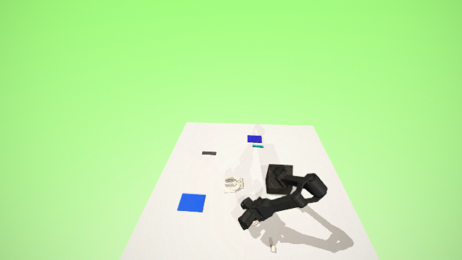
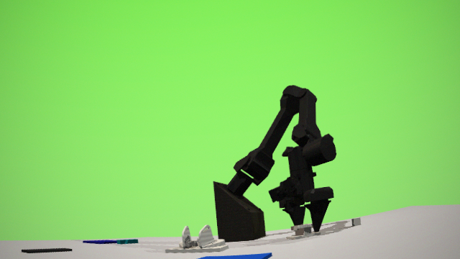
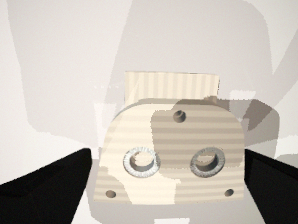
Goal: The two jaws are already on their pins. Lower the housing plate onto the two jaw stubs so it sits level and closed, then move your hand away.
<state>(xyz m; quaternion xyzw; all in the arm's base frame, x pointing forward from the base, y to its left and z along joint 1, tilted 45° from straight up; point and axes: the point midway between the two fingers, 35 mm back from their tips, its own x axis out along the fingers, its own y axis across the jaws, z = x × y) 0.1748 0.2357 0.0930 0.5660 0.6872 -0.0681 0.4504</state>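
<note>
Wrist view: cream housing plate (image 3: 172, 145), round-topped, two grey-rimmed holes; fingers (image 2: 312, 219) open (nothing gripped).

Over there, the cream housing plate (image 1: 255, 223) (image 2: 297, 227) (image 3: 172, 137) lies face up, well apart from the jaws, nearer this end than the black base (image 1: 272, 189) (image 2: 238, 226); it's ribbed, round-shouldered, with two metal-rimmed holes and three smaller ones. The two pale jaws (image 1: 231, 181) (image 2: 205, 236) stand upright, uncovered, left of that base from above.
</note>
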